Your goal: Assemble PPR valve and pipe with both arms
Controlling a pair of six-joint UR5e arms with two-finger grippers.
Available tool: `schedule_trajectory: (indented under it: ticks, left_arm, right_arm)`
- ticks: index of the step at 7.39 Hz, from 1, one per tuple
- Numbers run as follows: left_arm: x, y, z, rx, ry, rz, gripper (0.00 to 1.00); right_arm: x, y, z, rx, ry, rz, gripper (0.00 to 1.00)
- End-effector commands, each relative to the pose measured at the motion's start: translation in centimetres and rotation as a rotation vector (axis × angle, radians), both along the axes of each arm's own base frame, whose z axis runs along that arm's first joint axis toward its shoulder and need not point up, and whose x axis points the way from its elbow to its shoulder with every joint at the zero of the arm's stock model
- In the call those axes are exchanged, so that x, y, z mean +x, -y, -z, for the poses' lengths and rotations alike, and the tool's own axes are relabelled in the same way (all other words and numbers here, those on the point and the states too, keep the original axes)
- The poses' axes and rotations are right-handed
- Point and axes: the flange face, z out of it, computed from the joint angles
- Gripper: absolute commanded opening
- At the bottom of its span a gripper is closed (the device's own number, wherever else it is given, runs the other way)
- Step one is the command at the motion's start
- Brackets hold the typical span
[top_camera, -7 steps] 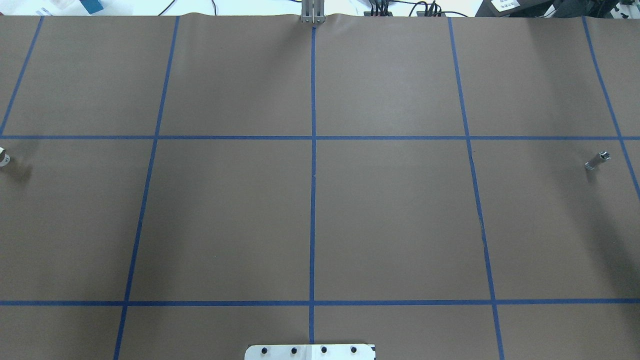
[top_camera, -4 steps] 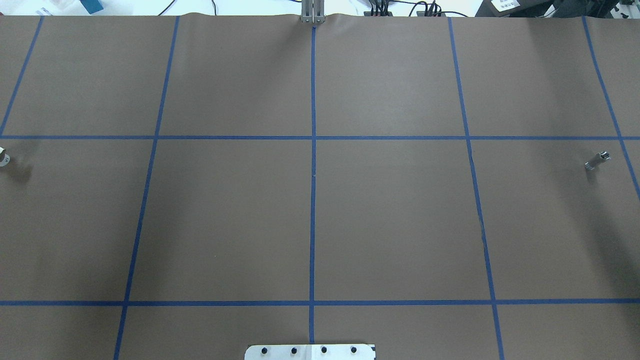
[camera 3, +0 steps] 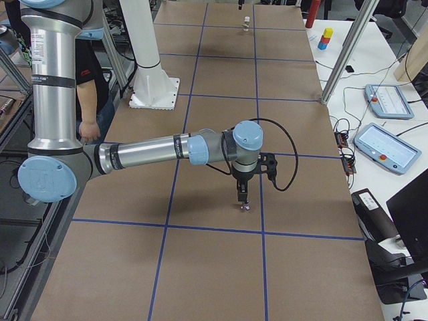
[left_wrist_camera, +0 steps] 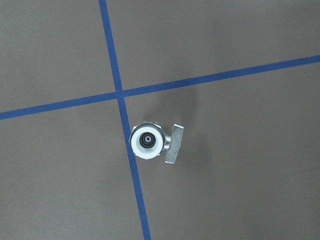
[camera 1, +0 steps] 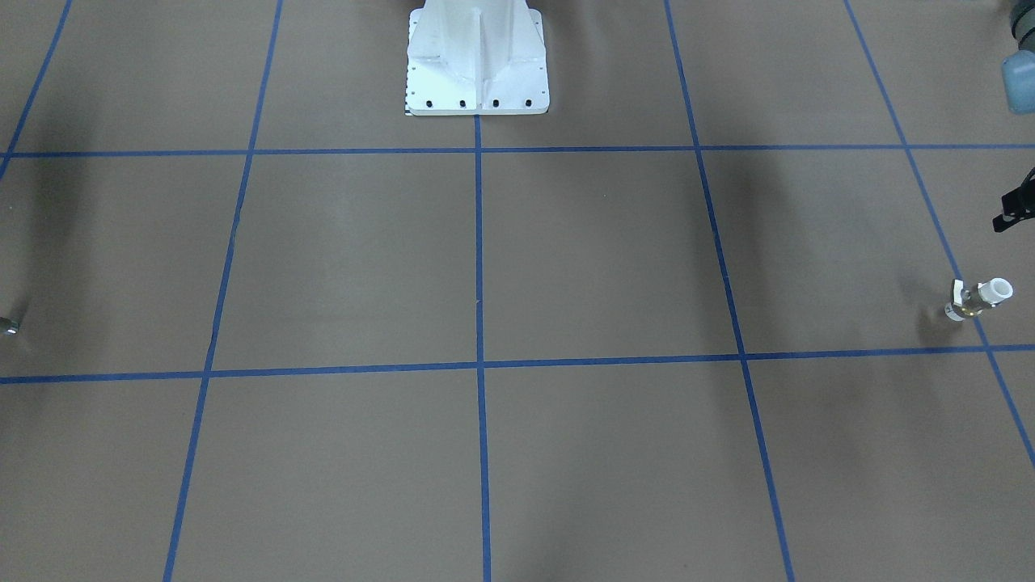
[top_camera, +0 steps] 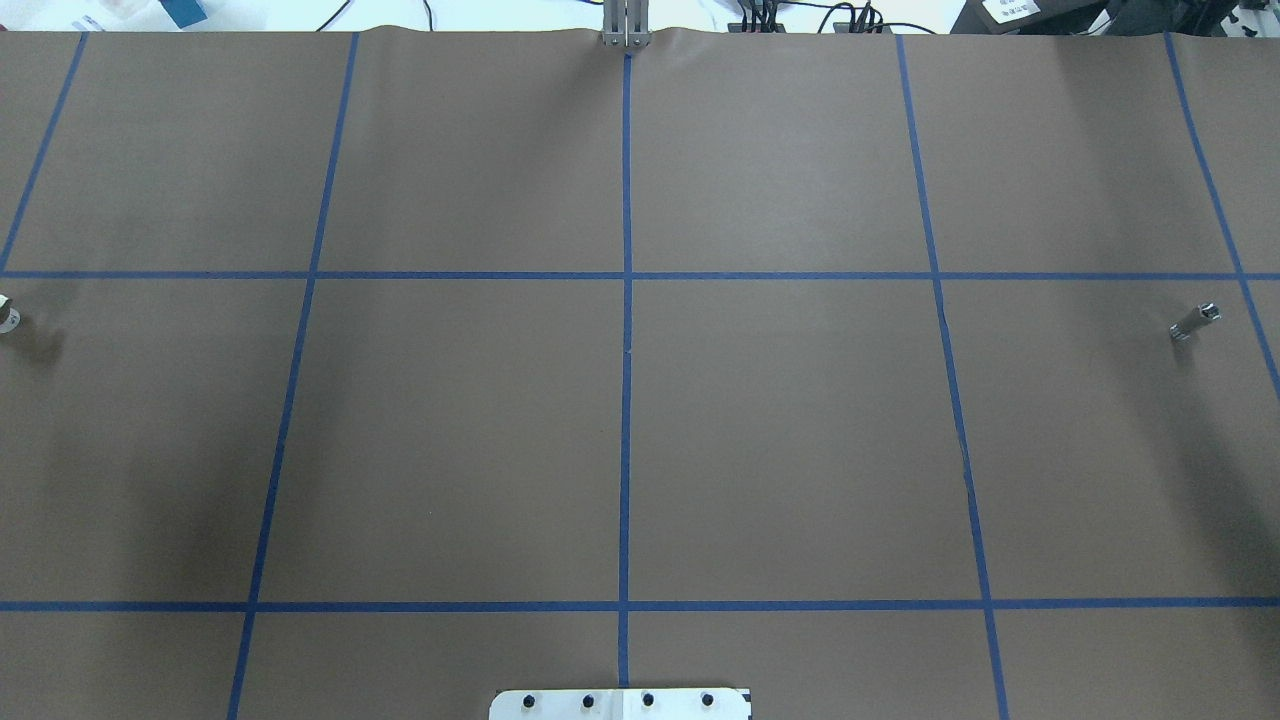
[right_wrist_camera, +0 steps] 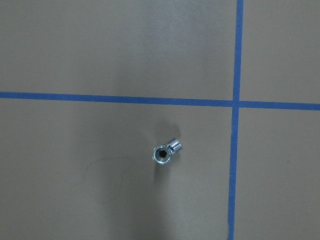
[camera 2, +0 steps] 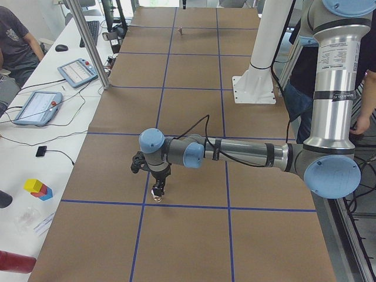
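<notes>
The PPR valve (left_wrist_camera: 148, 141), white with a brass middle and a side handle tab, stands upright on blue tape, centred under the left wrist camera. It also shows at the front-facing view's right (camera 1: 978, 299) and the overhead view's left edge (top_camera: 8, 316). The silvery pipe (right_wrist_camera: 164, 154) stands on end under the right wrist camera, at the overhead view's right (top_camera: 1195, 322). My left gripper (camera 2: 158, 185) hangs high above the valve. My right gripper (camera 3: 241, 198) hangs high above the pipe (camera 3: 245, 206). No fingers show in the wrist views, so I cannot tell whether either gripper is open or shut.
The white bolted pedestal (camera 1: 477, 56) stands at the robot's side of the brown, blue-taped table (top_camera: 780, 440). Tablets (camera 2: 76, 71) and cables lie on the white bench beyond the table's edge. People stand near the robot (camera 3: 87, 100).
Valve and pipe have not moved. The soft shadow on the overhead view's left has spread a little toward the near edge.
</notes>
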Motion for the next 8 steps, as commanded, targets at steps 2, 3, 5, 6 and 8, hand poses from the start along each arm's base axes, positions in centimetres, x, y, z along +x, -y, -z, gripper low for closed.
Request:
schedule_trajectory:
  ticks: [2, 3, 5, 6, 8]
  left_arm:
    - [1.8, 1.6, -4.5, 0.034, -0.016, 0.008, 0.99]
    - [2.2, 2.0, -3.9, 0.046, -0.019, 0.002, 0.99]
    - [3.7, 4.1, -2.2, 0.057, -0.022, -0.010, 0.99]
    - [5.1, 4.6, -1.6, 0.062, -0.022, -0.027, 0.99]
    - [5.5, 4.6, -2.5, 0.046, -0.018, -0.034, 0.92]
  right_arm:
    - [-1.5, 0.2, 0.4, 0.051, 0.005, 0.032, 0.99]
    - [-1.7, 0.2, 0.4, 0.051, 0.008, 0.035, 0.99]
    - [-2.0, 0.2, 0.6, 0.054, 0.015, 0.044, 0.99]
    - [-2.0, 0.2, 0.6, 0.053, 0.015, 0.043, 0.99]
    - [-2.1, 0.1, 0.8, 0.048, 0.028, 0.041, 0.99]
